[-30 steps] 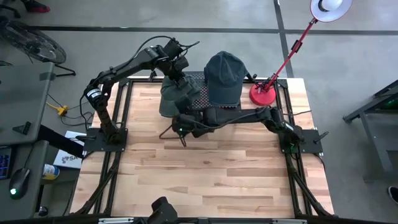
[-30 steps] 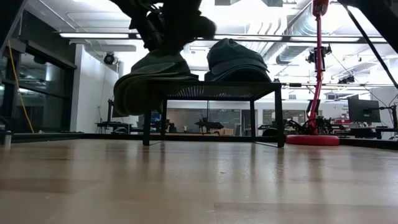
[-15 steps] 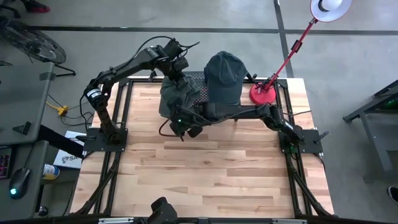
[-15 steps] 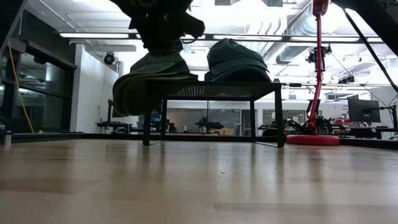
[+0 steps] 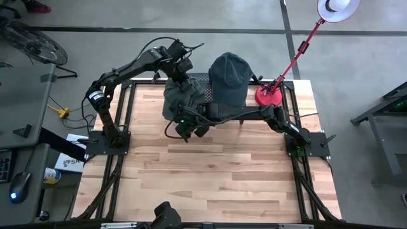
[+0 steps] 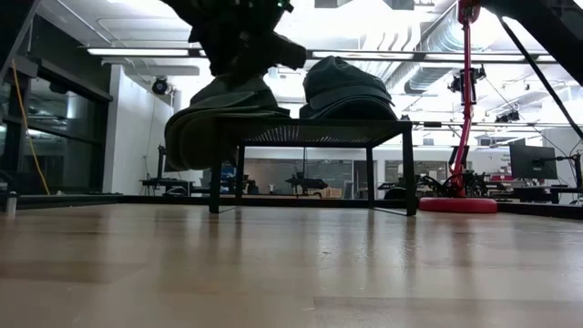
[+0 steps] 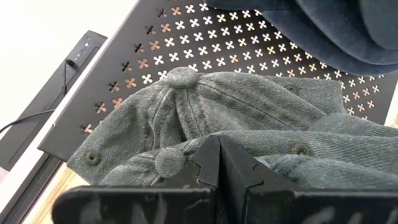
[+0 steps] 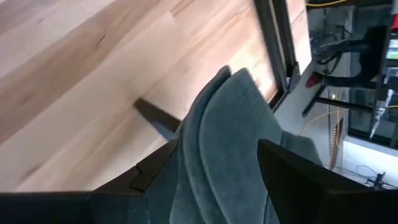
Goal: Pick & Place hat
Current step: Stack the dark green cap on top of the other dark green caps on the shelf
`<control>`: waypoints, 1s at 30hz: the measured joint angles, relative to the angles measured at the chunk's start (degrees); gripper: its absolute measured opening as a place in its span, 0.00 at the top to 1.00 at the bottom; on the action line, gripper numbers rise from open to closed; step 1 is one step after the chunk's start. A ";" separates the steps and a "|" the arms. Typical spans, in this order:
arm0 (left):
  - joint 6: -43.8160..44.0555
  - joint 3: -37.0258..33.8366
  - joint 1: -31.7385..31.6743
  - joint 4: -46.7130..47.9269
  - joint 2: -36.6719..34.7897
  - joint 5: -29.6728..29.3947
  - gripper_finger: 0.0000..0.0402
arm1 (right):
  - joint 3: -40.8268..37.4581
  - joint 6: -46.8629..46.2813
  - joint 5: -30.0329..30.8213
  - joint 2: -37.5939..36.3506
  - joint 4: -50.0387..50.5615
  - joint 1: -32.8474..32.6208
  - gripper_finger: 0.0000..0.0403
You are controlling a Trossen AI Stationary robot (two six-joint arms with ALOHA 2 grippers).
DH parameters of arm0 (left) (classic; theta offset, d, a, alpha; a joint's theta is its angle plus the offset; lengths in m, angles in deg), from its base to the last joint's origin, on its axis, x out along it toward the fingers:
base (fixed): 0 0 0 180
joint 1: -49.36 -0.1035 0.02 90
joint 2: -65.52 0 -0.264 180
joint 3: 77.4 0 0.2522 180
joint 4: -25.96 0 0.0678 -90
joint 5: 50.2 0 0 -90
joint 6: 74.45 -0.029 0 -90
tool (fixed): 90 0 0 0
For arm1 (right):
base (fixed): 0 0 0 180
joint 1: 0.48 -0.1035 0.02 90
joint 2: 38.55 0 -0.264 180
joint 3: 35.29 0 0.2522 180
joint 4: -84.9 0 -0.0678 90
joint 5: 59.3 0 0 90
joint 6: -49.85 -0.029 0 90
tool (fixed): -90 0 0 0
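A grey-green hat (image 5: 177, 98) lies on the left end of a black perforated rack (image 5: 206, 97), its brim (image 6: 187, 132) drooping over the rack's edge. The left wrist view shows two crown buttons (image 7: 180, 78) (image 7: 169, 160), and the right wrist view two stacked brims (image 8: 224, 124), so it looks like two hats nested. A dark blue hat (image 5: 229, 76) sits on the rack's right part. My left gripper (image 7: 219, 152) is shut, its tips on the grey crown. My right gripper (image 8: 214, 162) is open, one finger on each side of the brims. My left gripper comes slanting down from the far left, and its shut fingertips (image 7: 211, 155) rest on the crumpled grey crown beside the nearer button (image 7: 169, 160). Whether a fold of cloth sits between the tips, I cannot tell. The hat lies on the rack.
A red lamp stands with its base (image 5: 268, 97) at the rack's right, its arm slanting up to the far right. The wooden tabletop (image 5: 216, 172) stretches bare toward the near edge. A black frame rail (image 5: 124, 127) runs along each side.
My right gripper has rolled about its own axis and edged toward the grey hat's hanging brim, staying open. The hats and my left gripper have kept still.
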 joint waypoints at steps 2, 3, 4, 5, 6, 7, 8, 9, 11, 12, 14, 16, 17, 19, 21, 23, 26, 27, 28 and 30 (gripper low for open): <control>0.00 0.00 0.02 -0.02 0.00 -0.02 1.00 | 0.01 0.01 0.03 0.24 -0.66 -0.03 0.48; 0.00 0.00 0.02 0.00 0.00 -0.02 1.00 | 0.00 -0.06 0.12 0.29 0.10 -0.18 0.48; 0.00 0.00 0.02 0.02 0.00 -0.02 1.00 | 0.02 -0.04 0.64 0.64 0.66 -0.40 0.48; 0.00 0.00 0.02 0.02 0.00 -0.07 1.00 | 0.02 -0.04 1.76 0.86 0.37 -0.67 0.48; 0.00 0.00 0.02 0.00 0.00 -0.10 1.00 | 0.02 -0.21 2.96 1.06 0.20 -0.94 0.48; 0.00 0.00 0.02 0.02 0.00 -0.08 1.00 | -0.02 -0.97 3.77 1.15 0.41 -1.20 0.48; 0.00 0.00 0.02 0.02 0.00 -0.07 1.00 | -0.04 -1.93 3.85 1.17 0.47 -1.29 0.48; 0.00 0.00 0.02 0.02 0.00 -0.09 1.00 | -0.01 -2.96 3.70 1.40 0.21 -1.45 0.48; 0.02 0.00 0.02 0.07 0.00 -0.07 1.00 | 0.09 -3.45 5.57 1.83 0.23 -1.79 0.48; 0.00 0.00 0.02 0.09 0.00 -0.07 1.00 | 0.09 -2.34 7.56 2.45 0.34 -1.97 0.48; 0.00 0.00 0.02 0.08 0.00 -0.07 1.00 | -0.04 -0.48 9.28 3.32 0.35 -2.03 0.48; 0.02 0.00 0.02 0.35 0.00 -0.07 1.00 | -0.09 -0.30 8.86 3.89 0.23 -2.02 0.48; 0.01 0.00 0.02 0.52 0.00 -0.07 1.00 | -0.07 -0.20 9.05 3.90 0.08 -2.03 0.48; 0.01 0.00 0.02 0.95 0.00 -0.09 1.00 | -0.01 0.48 11.06 4.25 -0.33 -2.24 0.48; -0.04 0.00 0.02 1.28 0.00 -0.11 1.00 | 0.02 1.19 12.18 4.65 -1.93 -2.25 0.48; -0.24 0.00 0.02 1.33 0.00 -0.09 1.00 | -0.04 1.43 11.82 4.77 -2.44 -2.25 0.48; -0.27 0.00 0.02 1.36 0.00 -0.09 1.00 | 0.04 1.69 11.11 4.66 -3.48 -2.25 0.48; -0.27 0.00 0.02 1.36 0.00 -0.09 1.00 | 0.03 1.85 11.37 4.66 -3.34 -2.25 0.48; -0.29 0.00 0.02 1.33 0.00 -0.09 1.00 | 0.02 1.84 11.37 4.66 -3.33 -2.25 0.48; -0.31 0.00 0.02 1.33 0.00 -0.07 1.00 | 0.02 1.87 11.30 4.66 -3.35 -2.24 0.48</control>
